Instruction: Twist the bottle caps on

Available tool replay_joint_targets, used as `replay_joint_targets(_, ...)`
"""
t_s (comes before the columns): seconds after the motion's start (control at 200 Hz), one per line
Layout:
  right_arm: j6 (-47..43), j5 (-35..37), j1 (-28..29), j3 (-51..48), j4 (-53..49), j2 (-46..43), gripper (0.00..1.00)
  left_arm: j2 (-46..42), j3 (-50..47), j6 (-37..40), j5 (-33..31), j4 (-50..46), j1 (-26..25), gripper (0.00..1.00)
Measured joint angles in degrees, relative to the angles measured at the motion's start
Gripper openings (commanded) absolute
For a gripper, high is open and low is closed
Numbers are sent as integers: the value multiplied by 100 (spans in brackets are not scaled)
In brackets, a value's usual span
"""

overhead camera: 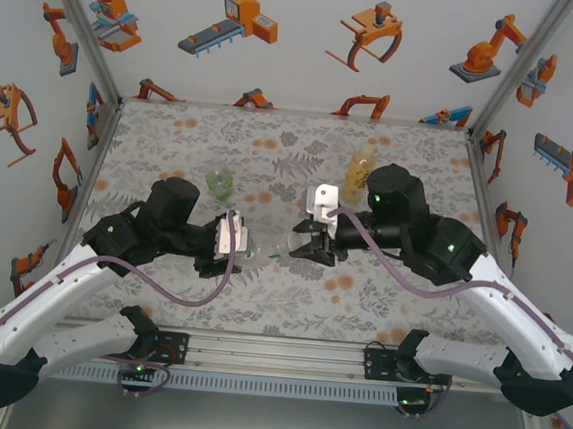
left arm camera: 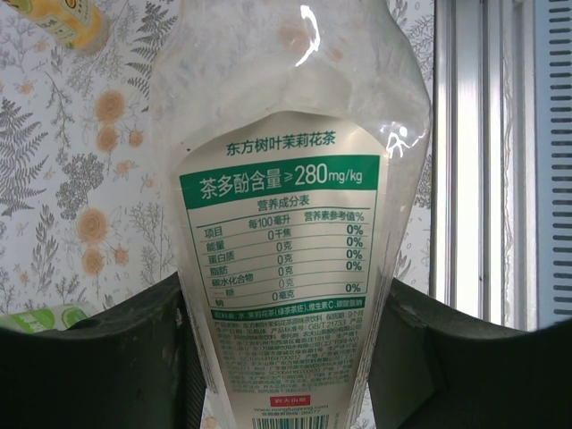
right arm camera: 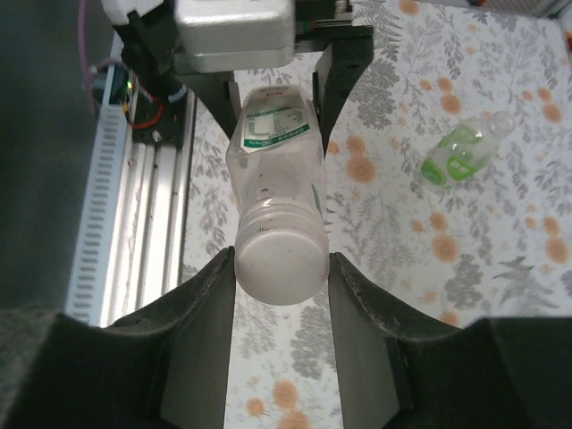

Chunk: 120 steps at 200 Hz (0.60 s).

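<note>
Both arms reach in from the near edge and meet mid-worktop, elbows out wide, wrists turned toward each other. The left end effector (left arm camera: 286,308) is clamped on the clear bottle (left arm camera: 286,206), dark fingers (left arm camera: 116,357) pressing its body from both sides, and the bottle is carried tilted, up off the surface, neck aimed at the other arm. Facing it, the right end effector (right arm camera: 281,264) has one finger (right arm camera: 201,331) on each side of the bottle cap (right arm camera: 279,264), and both sit against its rim, so it is closed on the cap. The cap is at the bottle's mouth; you cannot tell how far it is threaded.

The clear bottle is thin, glossy plastic, with a green-and-white printed label wrapped round its body and ridges at the neck. The cap is a pale, matte, round disc. Over to the left stands the squat green-tinted bottle (overhead camera: 219,181), upright. The amber bottle (overhead camera: 359,171) sits further back, just beside the right arm's wrist.

The worktop (overhead camera: 172,144) wears a grey fern-print cloth dotted with orange flowers. White walls (overhead camera: 300,65) carry orange robot-arm drawings, and a slotted metal rail (overhead camera: 274,359) runs along the near edge where the arm bases are bolted
</note>
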Motion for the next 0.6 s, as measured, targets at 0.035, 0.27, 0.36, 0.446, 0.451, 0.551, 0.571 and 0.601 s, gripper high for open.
replay_joint_targets(0.035, 328, 57, -4, -131, 153, -46, 7, -2, 0, 0, -22, -48, 0, 0)
replay_joint_targets(0.27, 3462, 881, -20, -1182, 1320, -503, 0, 0, 0, -2, -302, -291, 0, 0)
replay_joint_targets(0.36, 4631, 1228, -20, -1333, 1451, -564, 0, 0, 0, -7, -407, -284, 0, 0)
replay_joint_targets(0.446, 5602, 1539, -20, -1340, 1390, -562, 0, 0, 0, -46, -470, -247, 0, 0)
replay_joint_targets(0.451, 5639, 1552, -20, -1340, 1386, -562, 0, 0, 0, -46, -472, -245, 0, 0)
replay_joint_targets(0.551, 6671, 1799, -17, -1311, 1200, -533, 0, 2, 0, -85, -518, -232, -2, 0)
replay_joint_targets(0.571, 6863, 1829, -20, -1300, 1167, -520, 0, 2, 0, -90, -525, -234, -2, 0)
replay_joint_targets(0.601, 7110, 1871, -20, -1287, 1119, -503, 0, 2, 0, -96, -540, -234, -2, 0)
